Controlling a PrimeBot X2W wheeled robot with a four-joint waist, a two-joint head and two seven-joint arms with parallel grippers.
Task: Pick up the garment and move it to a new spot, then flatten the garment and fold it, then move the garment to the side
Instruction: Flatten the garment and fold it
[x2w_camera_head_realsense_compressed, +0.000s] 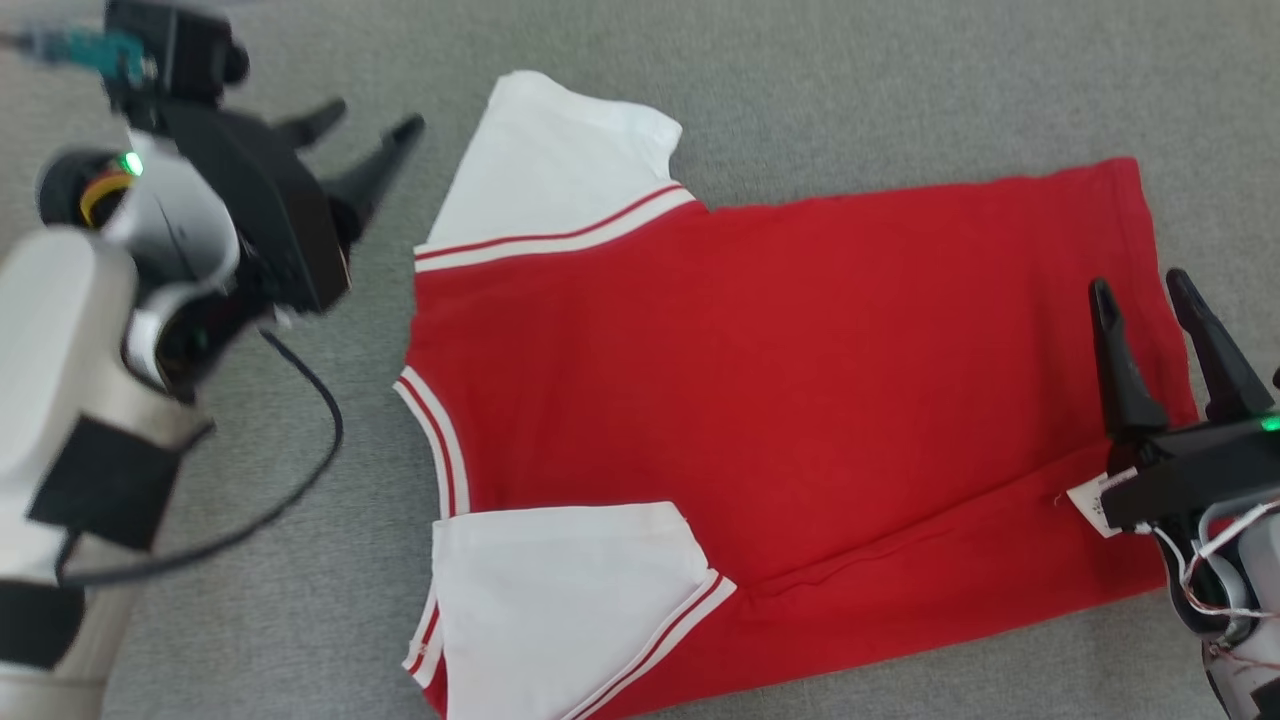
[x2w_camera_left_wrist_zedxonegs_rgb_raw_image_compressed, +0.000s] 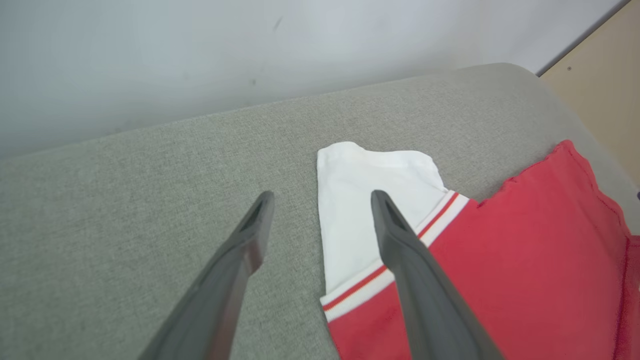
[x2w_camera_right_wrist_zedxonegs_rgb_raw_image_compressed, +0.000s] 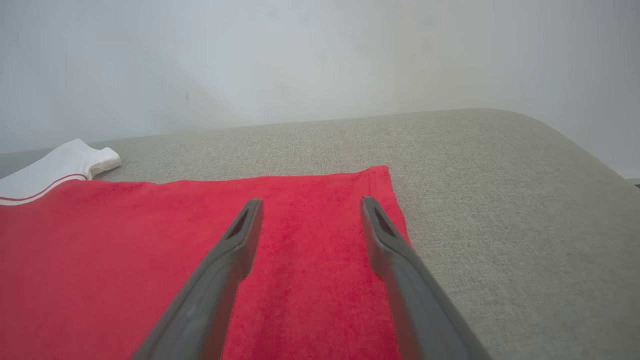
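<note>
On the grey cushion the flat garment is probably wanting an even pinch at both far corners for its fold, its long axis running left to right, neckline pointing left, while the left gripper and right gripper are hanging spread and empty.

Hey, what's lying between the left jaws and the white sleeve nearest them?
Nothing but bare grey cushion; the head view shows that strip between the open left jaws and the far white sleeve.
</note>
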